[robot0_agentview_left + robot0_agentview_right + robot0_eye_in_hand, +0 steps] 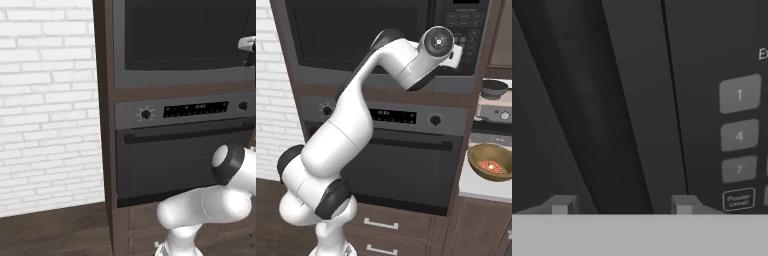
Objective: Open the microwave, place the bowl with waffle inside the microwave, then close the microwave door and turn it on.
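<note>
Hand (622, 204) close against microwave (356, 35), fingers parted astride door handle (592, 115), beside keypad (739, 135)

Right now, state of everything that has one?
Grey-framed dark-glass microwave door: shut.
Oven's dark door with bar handle: shut.
Brown bowl holding waffle: on the counter to the right, not yet loaded.
Fingers: apart, straddling the door's dark vertical handle, gripping nothing yet.

A white brick wall (47, 100) runs left of the tall brown wood cabinet (102, 125), down to a dark plank floor (55, 232). Drawers with pale handles (381, 224) sit low, and a light counter (481, 187) adjoins the cabinet's right side.
</note>
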